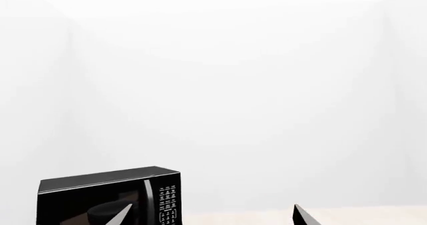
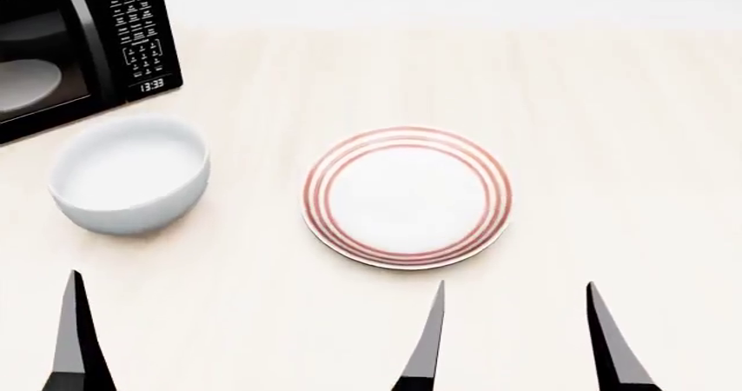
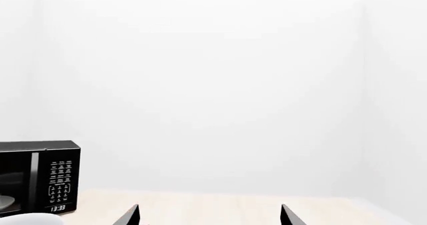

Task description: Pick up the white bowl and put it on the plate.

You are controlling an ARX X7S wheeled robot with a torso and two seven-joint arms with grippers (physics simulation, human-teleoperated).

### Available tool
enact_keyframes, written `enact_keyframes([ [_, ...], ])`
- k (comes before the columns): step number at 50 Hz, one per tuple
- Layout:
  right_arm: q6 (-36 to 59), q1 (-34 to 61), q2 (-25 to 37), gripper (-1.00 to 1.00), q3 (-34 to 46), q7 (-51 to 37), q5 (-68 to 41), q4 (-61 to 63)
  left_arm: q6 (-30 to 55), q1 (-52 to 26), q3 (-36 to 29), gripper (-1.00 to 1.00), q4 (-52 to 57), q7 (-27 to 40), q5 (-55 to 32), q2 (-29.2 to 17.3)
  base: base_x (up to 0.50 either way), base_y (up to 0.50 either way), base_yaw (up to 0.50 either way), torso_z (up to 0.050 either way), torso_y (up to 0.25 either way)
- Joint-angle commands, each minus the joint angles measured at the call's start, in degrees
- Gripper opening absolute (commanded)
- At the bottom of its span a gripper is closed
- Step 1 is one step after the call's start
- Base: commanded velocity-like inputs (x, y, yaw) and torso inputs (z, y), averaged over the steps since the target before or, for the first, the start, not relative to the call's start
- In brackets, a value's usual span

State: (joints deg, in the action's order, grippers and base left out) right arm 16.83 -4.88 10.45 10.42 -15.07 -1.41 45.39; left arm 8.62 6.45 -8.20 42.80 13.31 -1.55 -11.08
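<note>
White bowl (image 2: 130, 174) sits upright on the pale wooden table (image 2: 603, 148), just in front of a black microwave (image 2: 72, 48) at the far left corner. To its right, apart from it, lies the red-ringed plate (image 2: 407, 197) near the table's middle. Right end effector (image 2: 516, 339) hovers at the near edge below the plate, fingers spread wide and holding nothing. Left end effector (image 1: 210, 216) is likewise spread and unladen, only one fingertip (image 2: 76, 339) showing from the head view.
</note>
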Motion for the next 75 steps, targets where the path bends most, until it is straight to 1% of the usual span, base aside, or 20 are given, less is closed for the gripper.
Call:
enact_keyframes([
  [1, -0.2, 0.1, 0.5, 1.00, 0.2, -0.6, -0.2, 0.1, -0.2, -0.1, -0.3, 1.00, -0.2, 0.4, -0.3, -0.5, 0.39, 0.00, 0.00, 0.000, 0.000],
  [37, -0.3, 0.2, 1.8, 1.00, 1.2, -2.0, -0.8, 0.0, -0.4, 0.0, -1.3, 1.00, -0.3, 1.9, -0.7, -1.7, 0.39, 0.00, 0.00, 0.000, 0.000],
  [46, -0.7, 0.3, 2.3, 1.00, 1.7, -2.7, -0.8, -0.1, 0.2, -0.1, -1.4, 1.00, 0.0, 2.3, -0.8, -2.0, 0.02, 0.00, 0.00, 0.000, 0.002],
  [51, -1.0, 0.3, 2.6, 1.00, 2.1, -2.6, -1.4, -0.7, 4.9, -0.6, -1.5, 1.00, 3.5, 2.2, -2.0, -2.3, 0.00, 0.00, 0.00, 0.000, 0.000],
  [52, -1.7, -0.6, 2.8, 1.00, 2.1, -2.9, -1.0, -1.1, 13.5, -9.2, 7.0, 1.00, 12.1, 10.8, -10.5, -10.9, 0.00, 0.00, 0.00, 0.000, 0.000],
  [53, -1.7, -0.6, 2.9, 1.00, 2.2, -2.9, -1.0, -1.1, 22.1, -17.7, 14.2, 1.00, 12.1, 19.4, -19.1, -19.5, 0.00, 0.00, 0.00, 0.000, 0.000],
  [54, -1.7, -0.6, 2.9, 1.00, 2.2, -3.1, -1.0, -1.1, 30.7, -26.3, 14.3, 1.00, 12.3, 28.0, -27.7, -28.1, 0.00, 0.00, 0.00, 0.000, 0.000],
  [55, -1.8, -0.6, 3.0, 1.00, 2.3, -3.2, -0.9, -1.2, 39.3, -34.9, 14.2, 1.00, 11.9, 36.6, -36.3, -35.0, 0.00, 0.00, 0.00, 0.000, 0.000],
  [56, -1.8, -0.5, 3.0, 1.00, 2.3, -3.2, -1.0, -1.3, 43.3, -40.4, 14.2, 1.00, 11.5, 38.1, -44.9, -35.2, 0.00, 0.00, 0.00, 0.000, 0.000],
  [59, -1.7, -0.5, 3.2, 1.00, 2.4, -3.5, -1.1, -1.0, 43.8, -41.4, 13.9, 1.00, 10.0, 38.1, -70.7, -35.6, 0.00, 0.00, 0.00, 0.000, 0.000],
  [60, -1.7, -0.6, 3.3, 1.00, 2.3, -3.5, -1.2, -1.0, 44.0, -41.9, 13.7, 1.00, 9.3, 38.2, -73.7, -35.7, 0.00, 0.00, 0.00, 0.000, 0.000],
  [65, -1.9, -0.7, 3.6, 1.00, 2.5, -3.9, -1.3, -1.1, 45.7, -46.2, 12.5, 1.00, 6.9, 40.0, -77.6, -36.8, 0.00, 0.00, 0.00, 0.000, 0.000],
  [69, -1.8, -0.6, 3.8, 1.00, 2.4, -4.1, -1.6, -0.9, 46.4, -48.6, 11.7, 1.00, 3.9, 41.5, -79.9, -36.8, 0.00, 0.00, 0.00, 0.000, 0.000],
  [75, -2.0, -0.6, 4.1, 1.00, 2.4, -4.4, -1.9, -1.1, 47.9, -52.1, 10.2, 1.00, -0.4, 41.3, -82.1, -37.5, 0.00, 0.00, 0.00, 0.000, 0.000],
])
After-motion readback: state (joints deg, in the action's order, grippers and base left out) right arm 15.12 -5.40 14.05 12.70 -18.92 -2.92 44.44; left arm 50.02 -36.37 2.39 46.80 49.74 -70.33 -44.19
